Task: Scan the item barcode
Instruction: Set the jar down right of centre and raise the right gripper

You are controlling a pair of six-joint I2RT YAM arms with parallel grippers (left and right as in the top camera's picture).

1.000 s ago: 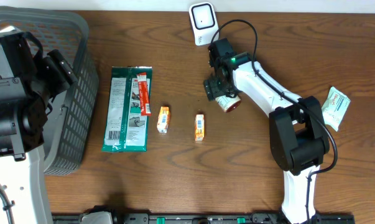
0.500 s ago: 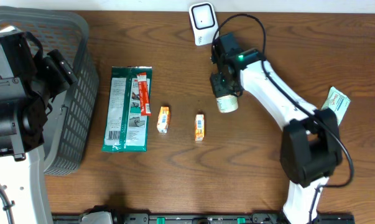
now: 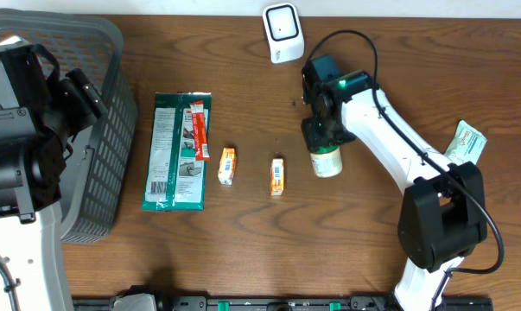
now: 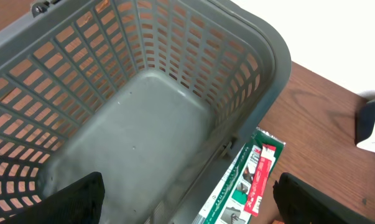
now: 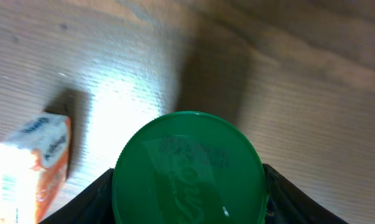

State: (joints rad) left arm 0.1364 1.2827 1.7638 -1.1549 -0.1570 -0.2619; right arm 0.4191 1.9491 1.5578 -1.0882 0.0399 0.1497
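Note:
A small jar with a green lid [image 5: 188,167] fills the right wrist view, and my right gripper [image 5: 188,196] is shut on it, black fingers [image 5: 92,200] pressed to both sides of the lid. From overhead the jar [image 3: 327,161] hangs below the right gripper [image 3: 320,138], in front of the white barcode scanner [image 3: 282,33] at the table's back edge. No barcode shows on it. My left gripper [image 4: 187,199] stands open above the grey basket [image 4: 143,112] with nothing between its fingers.
On the wood lie a green packet [image 3: 178,151] with a red stick pack, two small orange boxes [image 3: 227,165] [image 3: 277,175] left of the jar, and a pale green pouch [image 3: 466,149] at the far right. The basket [image 3: 104,130] stands at the left edge.
The right arm has carried the jar away from the scanner, toward the front and right. Its jaws narrowed onto the jar. The left arm has not moved.

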